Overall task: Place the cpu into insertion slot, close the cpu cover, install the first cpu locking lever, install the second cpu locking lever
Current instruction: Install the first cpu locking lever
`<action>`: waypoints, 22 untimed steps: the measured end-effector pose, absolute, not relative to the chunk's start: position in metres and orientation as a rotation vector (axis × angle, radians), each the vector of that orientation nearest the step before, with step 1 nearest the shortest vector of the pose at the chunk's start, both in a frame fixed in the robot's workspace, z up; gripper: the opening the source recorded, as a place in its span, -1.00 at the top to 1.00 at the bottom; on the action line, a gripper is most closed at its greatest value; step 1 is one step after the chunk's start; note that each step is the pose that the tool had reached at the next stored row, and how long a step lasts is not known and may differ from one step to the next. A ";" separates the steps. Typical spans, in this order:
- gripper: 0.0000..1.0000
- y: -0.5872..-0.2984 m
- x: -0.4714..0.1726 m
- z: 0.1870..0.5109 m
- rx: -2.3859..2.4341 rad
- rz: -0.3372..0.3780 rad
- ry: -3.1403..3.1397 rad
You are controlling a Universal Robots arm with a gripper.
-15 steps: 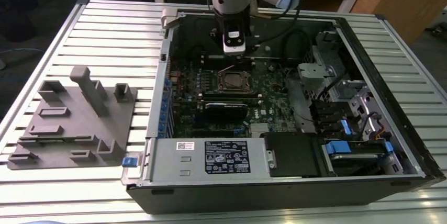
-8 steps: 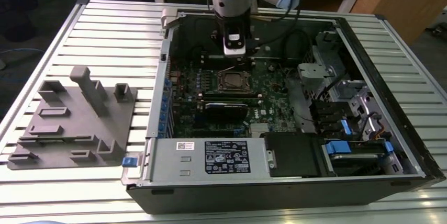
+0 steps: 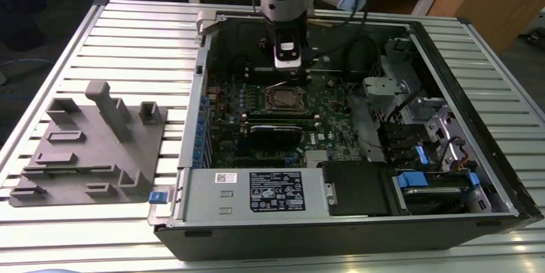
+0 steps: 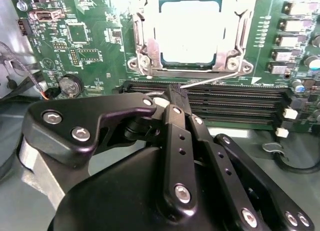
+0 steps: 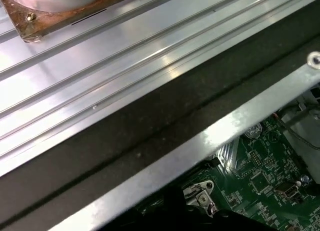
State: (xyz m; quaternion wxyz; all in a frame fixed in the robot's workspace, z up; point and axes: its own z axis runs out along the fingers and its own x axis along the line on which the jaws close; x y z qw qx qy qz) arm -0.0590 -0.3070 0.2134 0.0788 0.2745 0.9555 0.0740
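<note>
**A:** How are the jaws of the gripper (image 4: pixel 176 95) seen?

**B:** In the second wrist view they are seen drawn together, with no gap left at the black tip. The end of a thin silver locking lever (image 4: pixel 210 79) is met right at that tip. Whether the lever is pinched cannot be told.

**A:** Where is the cpu (image 4: pixel 190 31) found?

**B:** It is seen lying flat in the insertion slot (image 3: pixel 284 100), just past the tip. The cpu cover (image 4: pixel 145 38) is laid down around its bright top.

**A:** What is seen near the tip?

**B:** Long black memory slots (image 4: pixel 235 98) are crossed by the tip, and the green motherboard (image 4: pixel 85 41) is spread all around.

**A:** And farther out?

**B:** In the exterior view the gripper (image 3: pixel 288 62) is hung at the upper middle, just above the slot, inside the open computer case (image 3: pixel 341 235). The case is laid on a ribbed metal table (image 3: pixel 127 37). A grey holder block (image 3: pixel 85 152) is set at the exterior view's left, close beside the case.
</note>
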 end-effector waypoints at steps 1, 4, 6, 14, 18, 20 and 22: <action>0.79 -0.307 -0.058 0.213 0.822 0.221 2.860; 0.79 -0.307 -0.055 0.211 0.822 0.220 2.860; 0.79 -0.307 -0.055 0.209 0.822 0.219 2.860; 0.79 -0.304 -0.055 0.205 0.825 0.216 2.858; 0.79 -0.304 -0.055 0.205 0.825 0.216 2.858; 0.79 -0.304 -0.055 0.204 0.825 0.217 2.858; 0.79 -0.304 -0.055 0.203 0.825 0.217 2.857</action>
